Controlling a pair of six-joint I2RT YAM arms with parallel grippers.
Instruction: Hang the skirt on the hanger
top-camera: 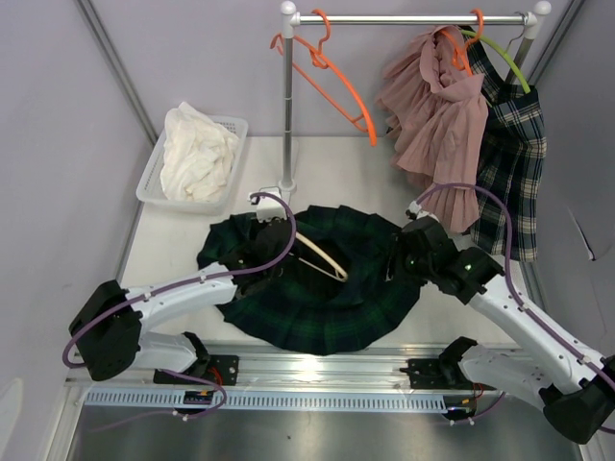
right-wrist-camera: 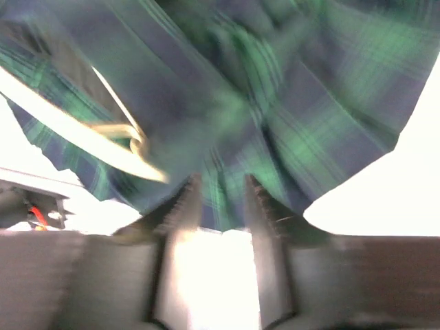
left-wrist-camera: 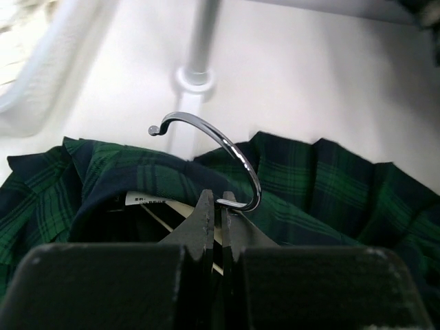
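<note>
Centrally, left fingers (left-wrist-camera: pixel 203 220) clamped on hanger hook (left-wrist-camera: pixel 235 157), right fingers (right-wrist-camera: pixel 184 206) at skirt (top-camera: pixel 317 309), hold unclear, rack (top-camera: pixel 287 96) behind

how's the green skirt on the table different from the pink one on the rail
The green skirt lies flat on the table; the pink skirt hangs from the rail. The green skirt is dark plaid, the pink skirt plain. The left hand grips a hanger at the green skirt; another hanger is at the pink skirt. Both are pleated.
</note>
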